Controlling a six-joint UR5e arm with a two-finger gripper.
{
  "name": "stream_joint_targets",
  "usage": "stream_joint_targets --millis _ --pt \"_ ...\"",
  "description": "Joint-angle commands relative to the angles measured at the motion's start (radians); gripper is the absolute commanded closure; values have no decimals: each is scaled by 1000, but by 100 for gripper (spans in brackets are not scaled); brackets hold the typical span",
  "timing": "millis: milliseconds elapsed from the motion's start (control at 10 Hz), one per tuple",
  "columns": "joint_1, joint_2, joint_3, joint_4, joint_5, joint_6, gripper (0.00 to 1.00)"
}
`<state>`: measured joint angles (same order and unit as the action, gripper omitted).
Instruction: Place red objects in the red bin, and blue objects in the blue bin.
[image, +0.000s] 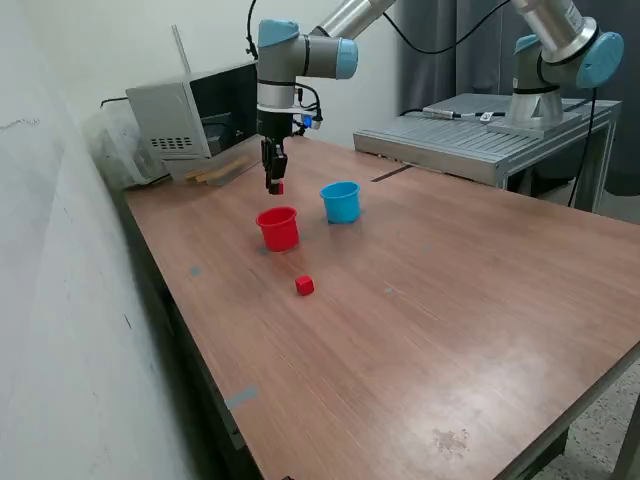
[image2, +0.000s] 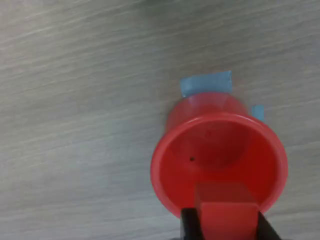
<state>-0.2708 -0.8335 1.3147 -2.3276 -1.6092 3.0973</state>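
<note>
Arm links: I see silver-grey metal tubes on my UR5e arm (image: 340, 25).
Joint caps: light blue round plastic covers (image: 278, 33) at each joint I can make out.
Cable: a thin black lead (image: 250, 25) loops above the pincer.
Pincer: my slim black two-finger gripper (image: 273, 186); flat dark fingers (image2: 189, 226).

We see brown wood-grain table (image: 420, 300), grey metal box with vent slots (image: 170, 125) at far corner, grey ribbed metal platform (image: 470, 135) beyond, blue tape pieces (image2: 206, 83) on tabletop.
</note>
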Motion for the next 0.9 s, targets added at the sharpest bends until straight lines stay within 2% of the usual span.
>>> stream_joint_targets --millis 0,400,600,800 --pt "-1 -1 3 -3 2 0 0" --pt "5 -10 9 2 0 -12 0" --pt "22 -92 67 10 5 -58 0" --pt "144 -179 89 30 8 -101 0"
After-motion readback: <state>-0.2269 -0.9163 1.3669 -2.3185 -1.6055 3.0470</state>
